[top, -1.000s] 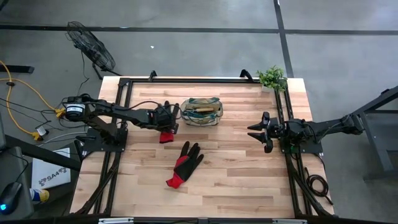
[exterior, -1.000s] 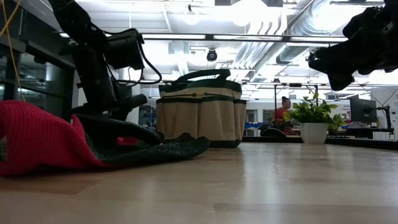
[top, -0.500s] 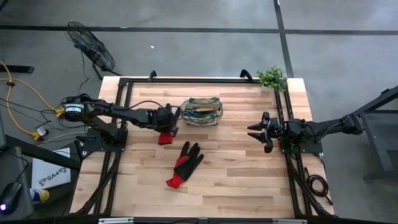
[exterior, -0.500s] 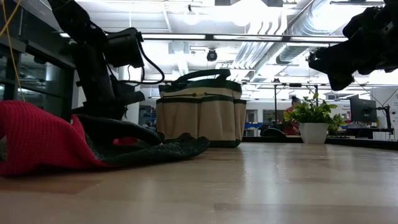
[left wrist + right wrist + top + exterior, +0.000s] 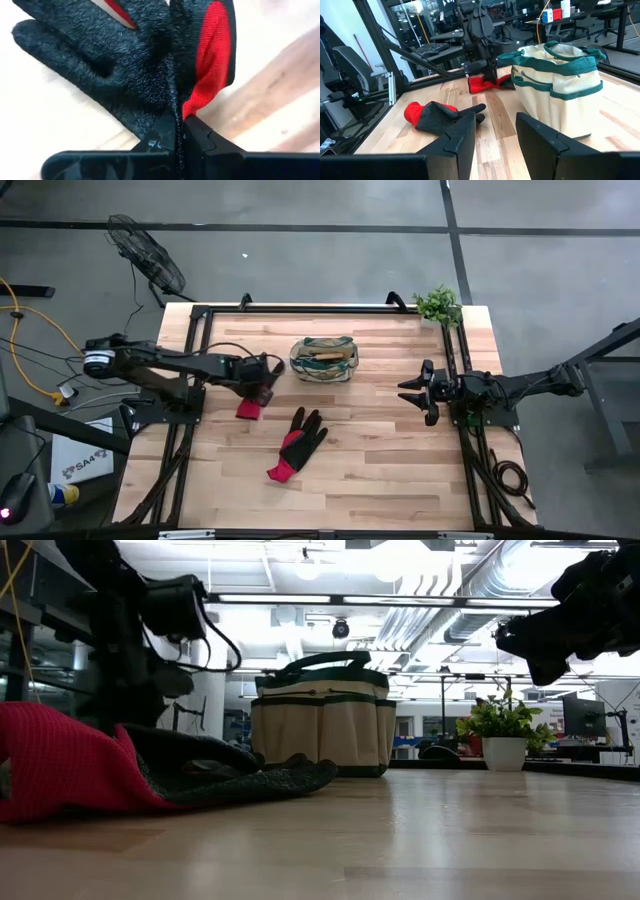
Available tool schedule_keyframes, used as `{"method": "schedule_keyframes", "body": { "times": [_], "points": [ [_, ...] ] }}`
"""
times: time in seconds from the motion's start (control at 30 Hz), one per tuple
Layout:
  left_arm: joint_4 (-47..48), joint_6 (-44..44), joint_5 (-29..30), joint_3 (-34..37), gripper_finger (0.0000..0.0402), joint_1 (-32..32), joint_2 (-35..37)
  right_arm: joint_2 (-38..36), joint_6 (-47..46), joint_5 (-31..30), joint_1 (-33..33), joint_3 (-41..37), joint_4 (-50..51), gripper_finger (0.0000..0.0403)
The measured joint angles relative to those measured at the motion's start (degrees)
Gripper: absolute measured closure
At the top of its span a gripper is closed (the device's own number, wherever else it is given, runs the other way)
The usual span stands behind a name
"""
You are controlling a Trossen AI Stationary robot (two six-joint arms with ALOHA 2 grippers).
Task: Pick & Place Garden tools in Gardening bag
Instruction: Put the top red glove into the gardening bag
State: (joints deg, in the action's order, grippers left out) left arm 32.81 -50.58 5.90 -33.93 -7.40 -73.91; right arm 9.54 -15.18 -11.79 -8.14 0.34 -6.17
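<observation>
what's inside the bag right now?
From above, the gardening bag shows a wooden handle and something darker beside it. Everything deeper is hidden by the fabric walls; the low view shows only its outside.

In the low view, the near black-and-red fabric glove [image 5: 120, 770] is cut off at the left edge and hides the left gripper's fingers. The olive-tan fabric gardening bag's [image 5: 324, 359] contents are too small to identify from above.

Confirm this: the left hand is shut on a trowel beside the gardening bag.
Not a trowel. The left wrist view shows the left hand shut on a black-and-red glove; the high view places it beside the gardening bag.
</observation>
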Motion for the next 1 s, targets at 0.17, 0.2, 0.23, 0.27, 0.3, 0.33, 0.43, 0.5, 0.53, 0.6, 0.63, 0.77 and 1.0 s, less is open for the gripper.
{"method": "schedule_keyframes", "body": {
  "times": [0.17,0.2,0.23,0.27,0.3,0.33,0.43,0.5,0.53,0.6,0.63,0.77,1.0],
  "points": [
    [1.1,4.0,-1.3,-0.1,0.0399,0.0,5.2,0.0,0.0,0.0,0.0,0.0,0.0,0.0268],
    [1.3,4.7,-1.3,-0.2,0.0399,0.0,6.3,0.0,0.0,0.0,0.0,0.0,0.0,0.0268],
    [1.9,5.4,-1.3,-0.7,0.0399,0.0,7.3,0.0,0.0,0.0,0.0,0.0,0.0,0.0268],
    [2.7,6.2,-1.1,-1.4,0.0399,0.0,8.1,0.0,0.0,0.0,0.0,0.0,0.0,0.0268],
    [3.5,7.3,-1.0,-2.4,0.0399,0.0,8.6,0.0,0.0,0.0,0.0,0.0,0.0,0.0268],
    [4.9,8.3,-0.7,-3.6,0.0399,0.0,9.1,0.0,0.0,0.0,0.0,0.0,0.0,0.0268],
    [10.0,10.8,1.2,-8.2,0.0399,0.0,10.0,0.0,0.0,0.0,0.0,0.0,0.0,0.0268],
    [14.1,12.8,2.6,-11.5,0.0399,0.0,10.3,0.0,0.0,0.0,0.0,0.0,0.0,0.0268],
    [15.8,14.0,3.1,-13.2,0.0399,0.0,10.3,0.0,0.0,0.0,0.0,0.0,0.0,0.0268],
    [18.9,16.2,4.4,-16.7,0.0399,-0.1,10.2,0.0,0.0,0.0,0.0,0.0,0.0,0.0268],
    [20.3,17.2,5.4,-18.3,0.0399,-0.1,10.1,0.0,0.0,0.0,0.0,0.0,0.0,0.0268],
    [24.3,19.8,12.2,-24.3,0.0399,0.9,8.7,0.0,0.0,0.0,0.0,0.0,0.0,0.0268],
    [24.1,22.4,28.5,-32.0,0.0399,4.9,5.2,0.0,0.0,0.0,0.0,0.0,0.0,0.0268]
  ]
}}
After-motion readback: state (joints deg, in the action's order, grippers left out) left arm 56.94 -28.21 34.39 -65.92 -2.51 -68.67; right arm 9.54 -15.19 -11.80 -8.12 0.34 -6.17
